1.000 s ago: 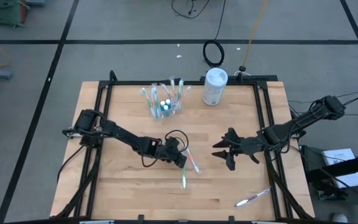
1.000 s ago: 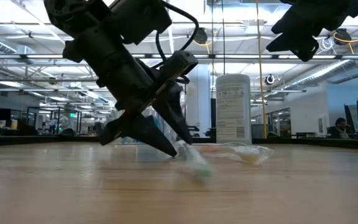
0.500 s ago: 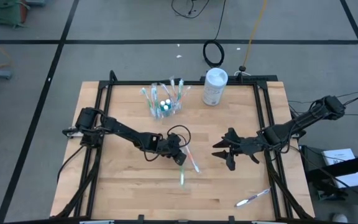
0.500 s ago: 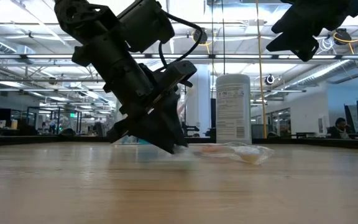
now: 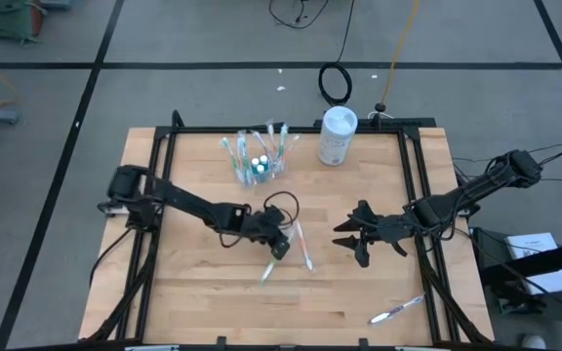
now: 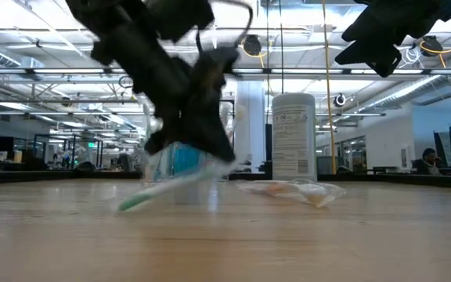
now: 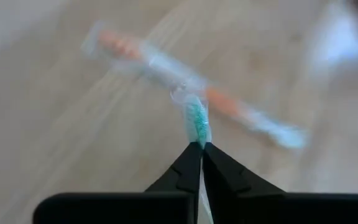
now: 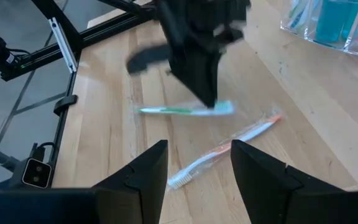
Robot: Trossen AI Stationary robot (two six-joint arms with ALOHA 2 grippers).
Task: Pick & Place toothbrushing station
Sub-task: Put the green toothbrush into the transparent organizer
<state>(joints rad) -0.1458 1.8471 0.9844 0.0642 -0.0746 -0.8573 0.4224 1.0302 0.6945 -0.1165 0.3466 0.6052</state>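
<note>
Now the left claw (image 5: 279, 250) has clamped shut on the green toothbrush (image 5: 268, 270), lifting it.
The orange toothbrush (image 5: 303, 249) stays on the bench (image 5: 203, 302); right claw (image 5: 351, 243) waits open.

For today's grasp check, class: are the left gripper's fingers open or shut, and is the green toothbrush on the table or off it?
Shut: the left gripper pinches the green toothbrush, which hangs tilted above the table.

The left arm is stretched low across the table's middle, its gripper (image 5: 278, 248) pinched shut around something slim. The right arm is held raised at the right side, its gripper (image 5: 344, 241) spread open.
</note>
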